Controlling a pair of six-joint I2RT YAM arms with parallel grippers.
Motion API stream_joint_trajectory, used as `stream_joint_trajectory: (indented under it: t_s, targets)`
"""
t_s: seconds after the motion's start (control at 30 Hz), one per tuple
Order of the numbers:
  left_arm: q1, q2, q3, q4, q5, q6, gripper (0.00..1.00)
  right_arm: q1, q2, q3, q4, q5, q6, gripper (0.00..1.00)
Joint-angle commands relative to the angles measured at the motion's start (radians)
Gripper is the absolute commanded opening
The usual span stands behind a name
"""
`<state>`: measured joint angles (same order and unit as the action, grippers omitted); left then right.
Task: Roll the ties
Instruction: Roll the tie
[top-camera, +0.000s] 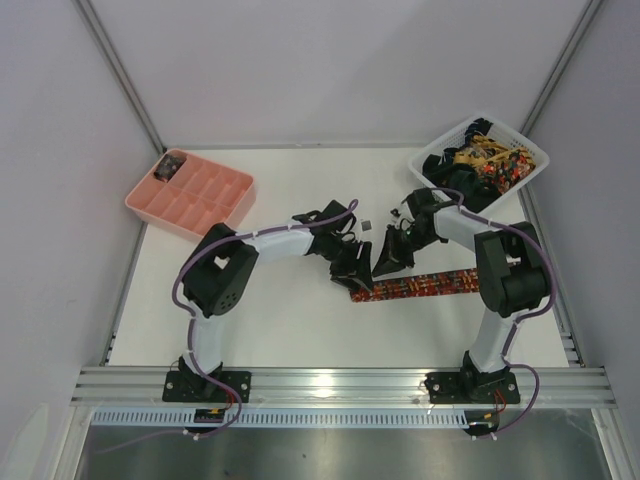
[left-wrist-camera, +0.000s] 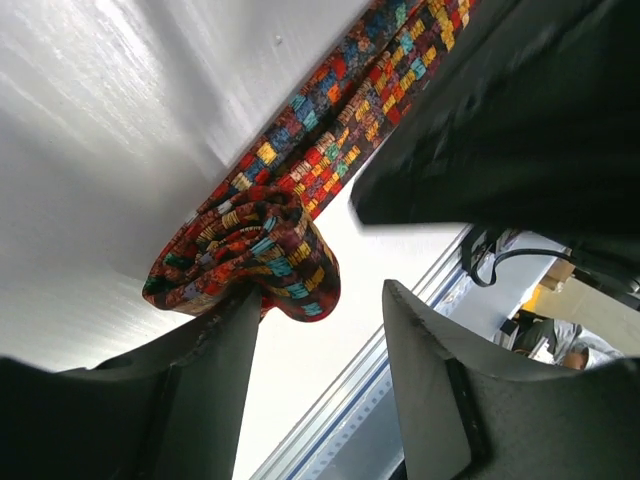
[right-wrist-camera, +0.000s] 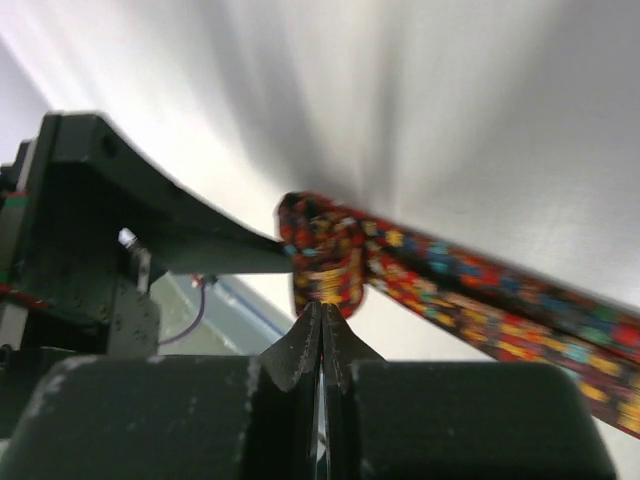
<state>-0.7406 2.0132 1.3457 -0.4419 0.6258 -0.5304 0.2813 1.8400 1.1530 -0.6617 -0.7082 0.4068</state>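
One of the ties (top-camera: 430, 284), in a red, orange and blue check, lies flat across the table. Its left end is wound into a small roll (left-wrist-camera: 250, 255). My left gripper (top-camera: 352, 272) is at that roll with its jaws open (left-wrist-camera: 320, 295). One of its fingers (left-wrist-camera: 215, 360) touches the roll's underside, and the other stands apart from it. My right gripper (top-camera: 388, 258) faces it from the right, shut (right-wrist-camera: 322, 312), its tips empty and just clear of the roll. More ties (top-camera: 485, 160) lie heaped in the basket.
A white lattice basket (top-camera: 530, 152) stands at the back right corner and a pink compartment tray (top-camera: 190, 195) at the back left. A small grey object (top-camera: 367, 225) lies just behind the grippers. The table's metal front rail (top-camera: 340, 385) runs along the near edge.
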Motion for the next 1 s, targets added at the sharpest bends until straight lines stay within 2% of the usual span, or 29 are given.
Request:
stream_joint_trajectory:
  t_s: [0.0, 0.1, 0.3, 0.63, 0.97]
  targets:
    - [-0.016, -0.036, -0.034, 0.069, -0.014, 0.006, 0.59, 0.039, 0.002, 0.03, 0.005, -0.137, -0.016, 0.04]
    - [-0.016, -0.041, -0.048, 0.092, -0.005, -0.005, 0.61, 0.053, 0.008, 0.008, 0.054, -0.198, 0.019, 0.04]
    - [-0.017, -0.039, -0.045, 0.094, -0.012, -0.01, 0.61, 0.084, 0.04, 0.001, 0.051, -0.192, 0.021, 0.05]
    - [-0.017, -0.048, -0.045, 0.092, -0.018, -0.014, 0.62, 0.062, 0.058, -0.027, 0.014, -0.071, -0.039, 0.04]
    - [0.023, -0.136, -0.069, 0.045, -0.011, 0.01, 0.64, 0.052, 0.028, -0.044, -0.024, 0.033, -0.086, 0.04]
